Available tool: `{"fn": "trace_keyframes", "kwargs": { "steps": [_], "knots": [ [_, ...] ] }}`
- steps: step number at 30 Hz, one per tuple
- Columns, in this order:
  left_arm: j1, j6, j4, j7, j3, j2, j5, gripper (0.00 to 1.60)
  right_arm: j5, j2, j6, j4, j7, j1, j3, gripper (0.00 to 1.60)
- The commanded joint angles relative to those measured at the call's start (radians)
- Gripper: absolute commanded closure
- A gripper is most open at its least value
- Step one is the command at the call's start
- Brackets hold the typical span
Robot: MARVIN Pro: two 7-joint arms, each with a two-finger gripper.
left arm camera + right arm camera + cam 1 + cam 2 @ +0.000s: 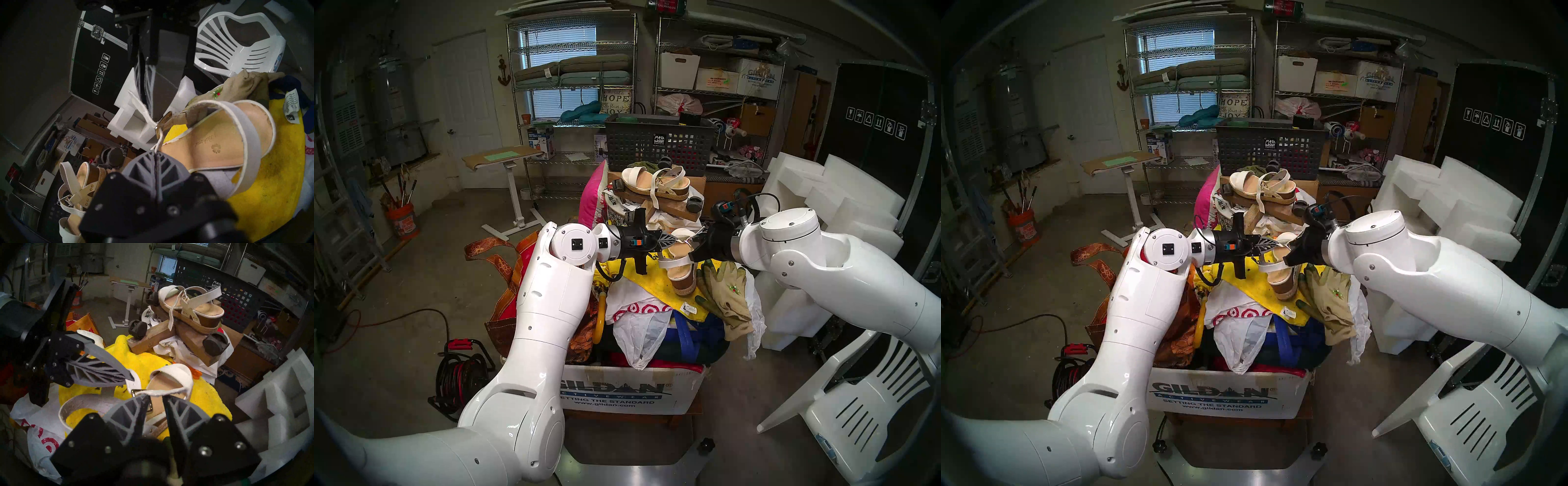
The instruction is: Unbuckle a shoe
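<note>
The shoe (678, 268) is a white-strapped wedge sandal with a tan footbed, lying on a yellow cloth (639, 281) atop a heaped box. My left gripper (156, 151) reaches in from the left, shut on the thin white strap that carries the metal buckle (164, 121). My right gripper (155, 398) faces it from the right with its fingers apart. The loose ankle strap (161, 391) lies across just beyond its fingertips, running into the buckle (134, 392). In the head view the two grippers (667, 239) (692, 249) nearly meet near the shoe's toe strap.
The twin sandal (653, 185) sits on a wooden caster dolly (192, 339) behind, in front of a grey mesh basket (656, 146). Work gloves (726, 292) lie right of the shoe. Below is the Gildan box (619, 393), with a white chair (857, 407) and foam blocks (843, 190) at right.
</note>
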Motion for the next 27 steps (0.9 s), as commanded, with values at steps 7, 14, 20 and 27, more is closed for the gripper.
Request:
{"fn": "trace_keyframes", "kwargs": {
  "steps": [7, 14, 20, 27],
  "knots": [
    [-0.027, 0.002, -0.011, 0.022, 0.0, -0.024, 0.005, 1.6, 0.007, 0.036, 0.032, -0.074, -0.025, 0.015, 0.024, 0.83],
    [-0.036, 0.0, 0.002, 0.027, 0.001, -0.026, 0.01, 1.6, 0.031, 0.049, 0.051, -0.114, -0.053, 0.008, 0.032, 0.8],
    [-0.041, 0.009, 0.01, 0.021, 0.002, -0.028, 0.01, 1.6, 0.034, 0.036, 0.049, -0.088, -0.052, 0.006, 0.025, 0.78],
    [-0.039, 0.01, 0.003, 0.017, 0.001, -0.027, 0.008, 1.6, 0.017, 0.011, 0.062, -0.047, -0.047, 0.016, 0.014, 0.67]
  ]
}}
